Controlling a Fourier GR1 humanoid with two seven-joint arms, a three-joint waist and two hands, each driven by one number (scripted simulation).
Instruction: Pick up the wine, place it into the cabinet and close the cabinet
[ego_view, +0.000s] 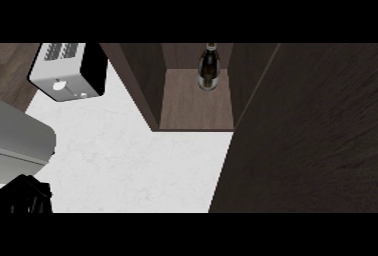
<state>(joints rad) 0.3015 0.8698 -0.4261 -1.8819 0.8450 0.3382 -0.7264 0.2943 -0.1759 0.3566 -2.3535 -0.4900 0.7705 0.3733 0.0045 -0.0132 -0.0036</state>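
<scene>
A dark wine bottle (209, 67) stands upright inside the open wooden cabinet (196, 107), near the back of its shelf. The cabinet's dark door (303, 140) stands swung open and fills the right side of the view. My left hand (26, 196) shows as a black shape at the lower left edge, at the end of its grey forearm (22, 137), well away from the cabinet and the bottle. Nothing is in it that I can see. My right hand does not show anywhere.
A silver and black toaster (66, 70) sits at the back left on the white counter (140, 165). A strip of wood surface (15, 65) shows at the far left.
</scene>
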